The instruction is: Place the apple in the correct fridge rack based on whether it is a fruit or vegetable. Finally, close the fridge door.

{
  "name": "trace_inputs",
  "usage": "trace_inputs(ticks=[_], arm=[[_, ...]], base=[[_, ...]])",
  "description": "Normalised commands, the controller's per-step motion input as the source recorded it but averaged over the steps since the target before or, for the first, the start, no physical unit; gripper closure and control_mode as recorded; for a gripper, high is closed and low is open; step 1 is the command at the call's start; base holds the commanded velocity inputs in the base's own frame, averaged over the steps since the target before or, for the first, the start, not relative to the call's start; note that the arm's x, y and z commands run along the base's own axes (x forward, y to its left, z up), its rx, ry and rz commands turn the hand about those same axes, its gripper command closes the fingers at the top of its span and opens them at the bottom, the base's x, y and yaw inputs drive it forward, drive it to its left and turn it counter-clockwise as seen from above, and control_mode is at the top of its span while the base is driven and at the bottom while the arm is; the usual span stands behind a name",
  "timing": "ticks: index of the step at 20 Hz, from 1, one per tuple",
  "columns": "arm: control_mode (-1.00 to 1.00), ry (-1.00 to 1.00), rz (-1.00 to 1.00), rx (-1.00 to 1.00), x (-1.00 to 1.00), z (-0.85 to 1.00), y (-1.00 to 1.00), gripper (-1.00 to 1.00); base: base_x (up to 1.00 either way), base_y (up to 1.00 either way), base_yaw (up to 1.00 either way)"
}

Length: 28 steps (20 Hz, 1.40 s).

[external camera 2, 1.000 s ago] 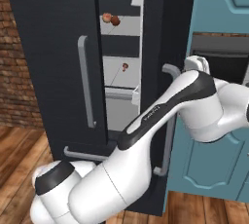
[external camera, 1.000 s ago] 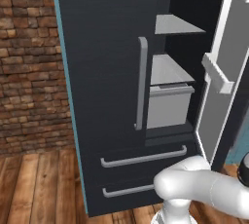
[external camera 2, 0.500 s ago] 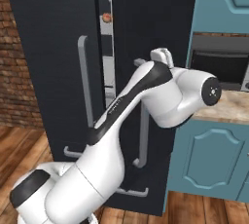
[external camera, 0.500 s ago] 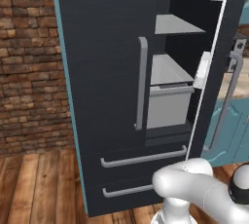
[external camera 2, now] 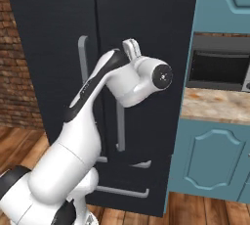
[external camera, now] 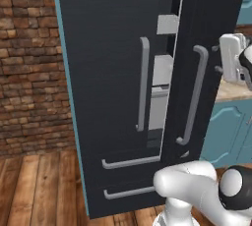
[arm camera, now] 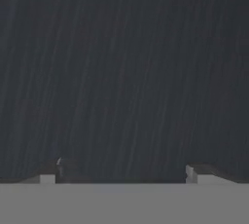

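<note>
The dark fridge's right door (external camera: 211, 33) stands almost closed, leaving a narrow gap. Through the gap a sliver of the pale grey fridge rack (external camera: 167, 24) shows, with a pale walled bin (external camera: 158, 103) below it. The apple is hidden behind the doors. My gripper (external camera: 217, 59) is open and holds nothing, its fingertips against the outer face of the right door, right of the door's handle (external camera: 193, 95). The right base view has the gripper (external camera 2: 131, 48) pressed to the door. In the hand view the gripper (arm camera: 124, 172) faces the dark door panel close up, fingertips (arm camera: 49, 173) wide apart.
The left fridge door (external camera: 108, 72) is closed, with its handle (external camera: 142, 85) beside the gap. Two drawer handles (external camera: 130, 161) run below. A brick wall (external camera: 29, 63) stands left. Right of the fridge are teal cabinets (external camera 2: 215, 155), a stone counter (external camera 2: 217, 104) and a small oven (external camera 2: 219, 67) standing on it.
The right fridge door has swung from wide open to almost closed, covering the shelves and the fruit inside. My arm swept left with it, the gripper staying against the door.
</note>
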Motion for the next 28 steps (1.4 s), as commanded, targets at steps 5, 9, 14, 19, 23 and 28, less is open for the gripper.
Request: trace_inputs(ticks=[5,9,14,19,23,28], arm=[[-1.0,0.0,0.0,0.0,1.0,0.03,0.22,-1.0],[-1.0,0.0,-0.04,0.0,0.91,0.21,0.25,-1.0],[-1.0,0.0,-0.1,0.0,0.6,0.24,0.43,-1.0],[-1.0,0.0,-0.13,-0.01,0.67,0.03,0.57,-1.0],[-1.0,0.0,-0.13,-0.02,0.69,0.0,0.52,-1.0],[-1.0,0.0,-0.1,-0.01,0.51,-0.02,0.14,-1.0]], base=[[0.0,0.0,0.0],[0.0,0.0,0.0],[0.0,0.0,0.0],[0.0,0.0,0.0],[0.0,0.0,0.0],[0.0,0.0,0.0]])
